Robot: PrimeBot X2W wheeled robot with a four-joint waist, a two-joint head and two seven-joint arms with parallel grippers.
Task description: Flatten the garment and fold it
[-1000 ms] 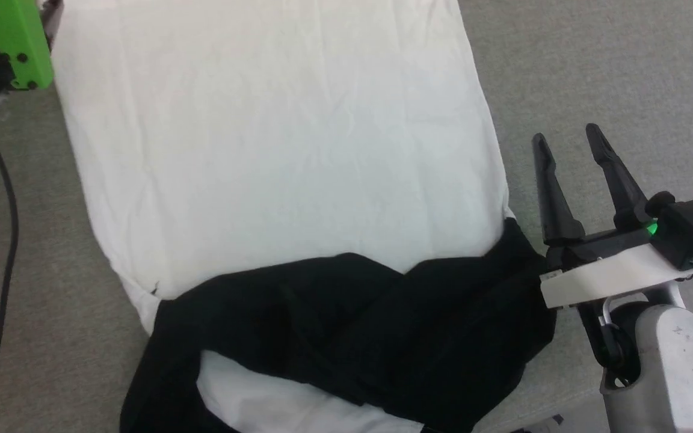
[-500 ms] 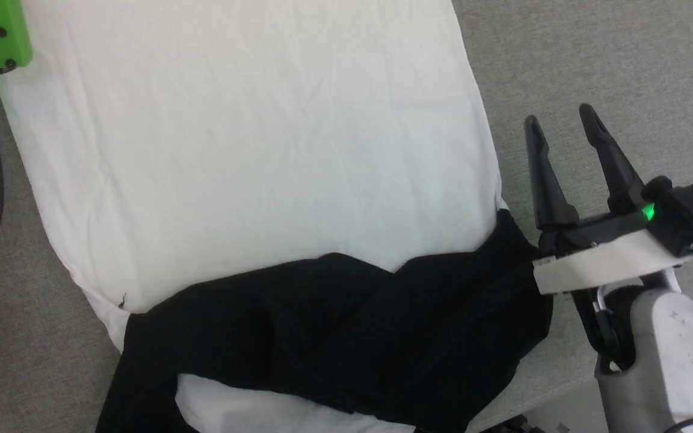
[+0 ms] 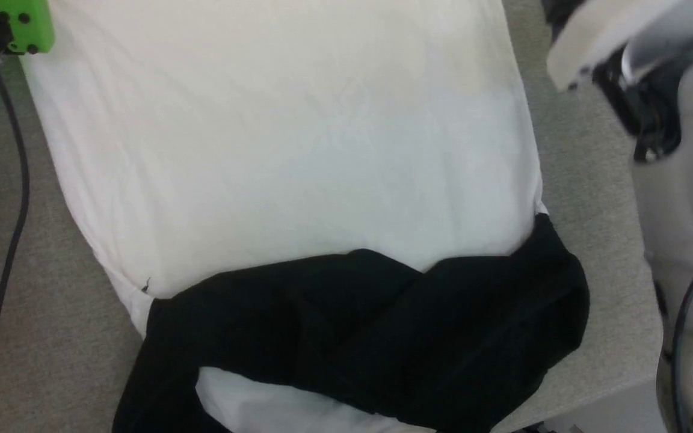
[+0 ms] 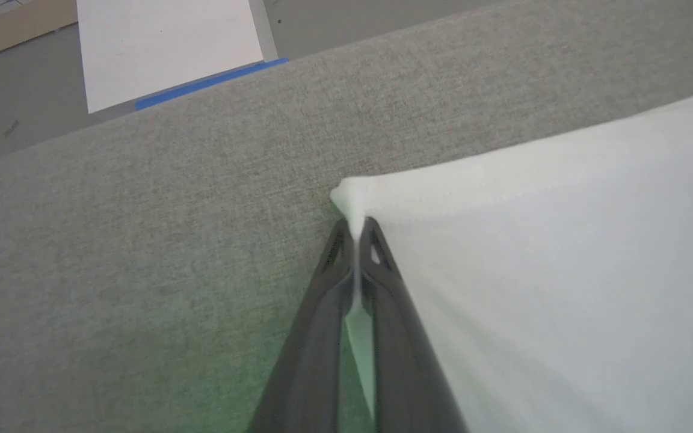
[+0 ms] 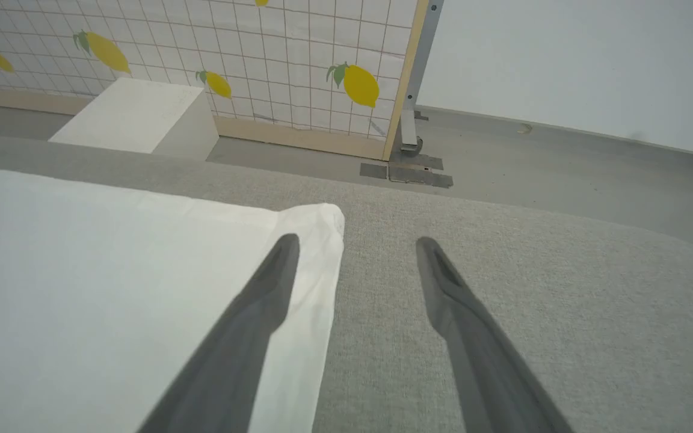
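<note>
Grey woven fabric covers the work surface (image 3: pixel 599 240), and beyond its far edge stand a grid-patterned panel printed with lemons (image 5: pixel 262 48) and a white box (image 5: pixel 136 117).

1. Position of the garment (image 3: pixel 292 150): it lies plain white side up. Its long axis runs away from the robot. The black sleeves (image 3: pixel 370 337) are crossed over the near end, and the hem lies at the far end.
2. Left gripper (image 4: pixel 355 231): the jaws are pinched together on the left hem corner (image 4: pixel 346 198). A fold of white cloth is nipped between the tips and runs down between the fingers.
3. Right gripper (image 5: pixel 357 240): the jaws stand wide apart and hold nothing. One finger lies over the white cloth and the other over bare grey fabric.
4. Governing relation: the right hem corner (image 5: pixel 322 219) lies just ahead of the right gripper, a little toward the finger that is over the cloth. The side edge of the garment passes between the two fingers. This arm is clearly the nearer one to that corner. In my judgement a short advance would bring the corner between the jaws.
5. Markings: no brand, label or legible writing can be made out. A strip of blue tape (image 4: pixel 211 81) on the floor past the surface carries no text.
</note>
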